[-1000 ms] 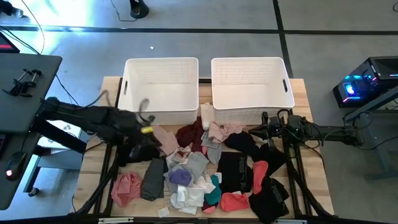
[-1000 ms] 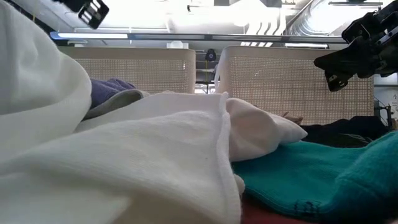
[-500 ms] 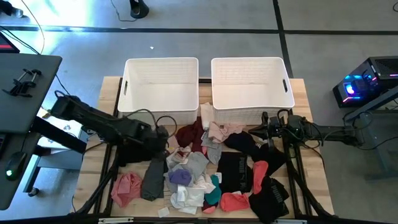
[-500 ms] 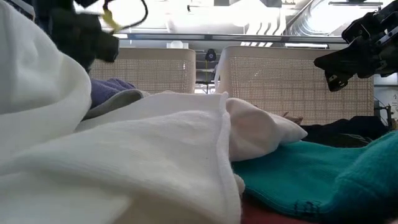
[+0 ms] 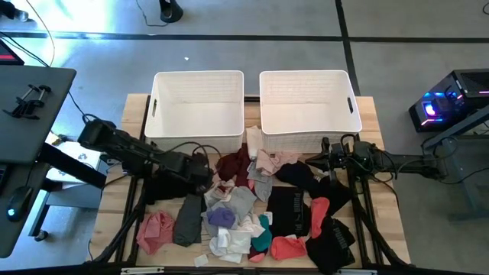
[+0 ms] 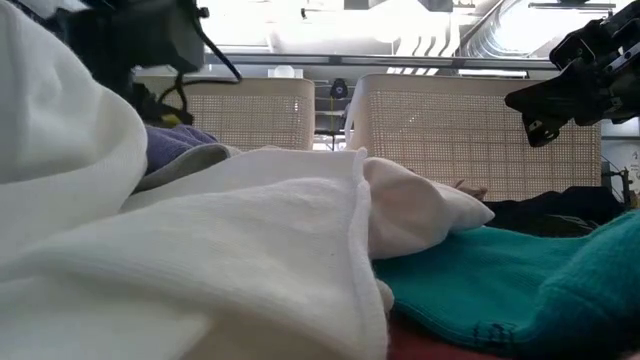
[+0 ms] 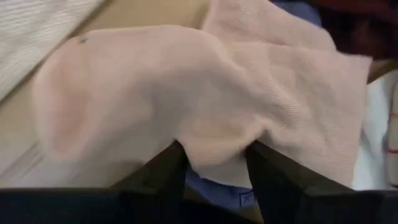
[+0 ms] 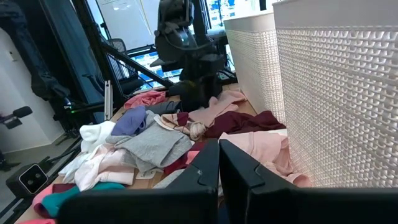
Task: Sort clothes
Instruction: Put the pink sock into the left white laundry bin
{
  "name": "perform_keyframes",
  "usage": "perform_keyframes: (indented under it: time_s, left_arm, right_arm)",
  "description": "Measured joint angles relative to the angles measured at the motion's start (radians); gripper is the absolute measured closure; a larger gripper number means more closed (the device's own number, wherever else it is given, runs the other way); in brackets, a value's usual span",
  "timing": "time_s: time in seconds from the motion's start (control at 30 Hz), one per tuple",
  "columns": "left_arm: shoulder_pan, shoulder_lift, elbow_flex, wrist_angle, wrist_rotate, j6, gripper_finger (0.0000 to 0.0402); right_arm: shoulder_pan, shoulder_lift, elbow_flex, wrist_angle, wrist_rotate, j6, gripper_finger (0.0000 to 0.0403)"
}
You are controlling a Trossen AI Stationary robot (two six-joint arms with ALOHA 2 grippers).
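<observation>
The clothes (image 5: 252, 206) lie in one big messy pile in the lower middle of the high view, on the wooden table (image 5: 386, 221). They are small soft things in black, dark red, pink, grey, white, purple and teal. A black piece with white letters (image 5: 294, 212) lies flat on the right side of the pile. A pink piece (image 5: 155, 229) sits at the lower left edge.

Both white baskets, the left basket (image 5: 197, 107) and the right basket (image 5: 308, 107), stand just above the pile, and both look empty. So the sorting looks like it has hardly begun. Almost every piece is left to do.

The left gripper (image 5: 205, 174) is low at the left edge of the pile. In its wrist view a pale pink cloth (image 7: 205, 106) lies right in front of its fingers (image 7: 158, 171), which stand apart around a fold of it. They have not pinched it.

The right gripper (image 5: 325, 160) waits at the right side of the pile, fingers pressed together, holding nothing.
</observation>
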Motion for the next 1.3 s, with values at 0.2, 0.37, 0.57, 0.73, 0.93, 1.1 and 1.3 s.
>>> perform_keyframes:
  time_s: [0.2,0.37,0.57,0.73,0.93,1.1,1.3]
  left_arm:
    - [0.012,0.045,0.002,0.086,0.064,0.137,0.0361]
    - [0.012,0.005,0.036,0.031,0.099,0.156,0.0385]
    - [0.011,-0.089,0.163,-0.169,0.093,0.18,0.0398]
    - [0.009,-0.155,0.272,-0.234,0.06,0.181,0.0395]
    - [0.01,-0.172,0.279,-0.156,-0.012,0.245,0.0383]
    - [0.013,-0.13,0.278,-0.151,-0.012,0.267,0.0319]
    - [0.013,-0.067,0.278,-0.147,-0.008,0.313,0.0239]
  right_arm:
    - [0.0,0.0,0.0,0.0,0.0,0.0,0.0402]
    - [0.0,0.0,0.0,0.0,0.0,0.0,0.0402]
    - [0.0,0.0,0.0,0.0,0.0,0.0,0.0402]
    - [0.0,0.0,0.0,0.0,0.0,0.0,0.0402]
    - [0.0,0.0,0.0,0.0,0.0,0.0,0.0402]
    - [0.0,0.0,0.0,0.0,0.0,0.0,0.0402]
    - [0.0,0.0,0.0,0.0,0.0,0.0,0.0402]
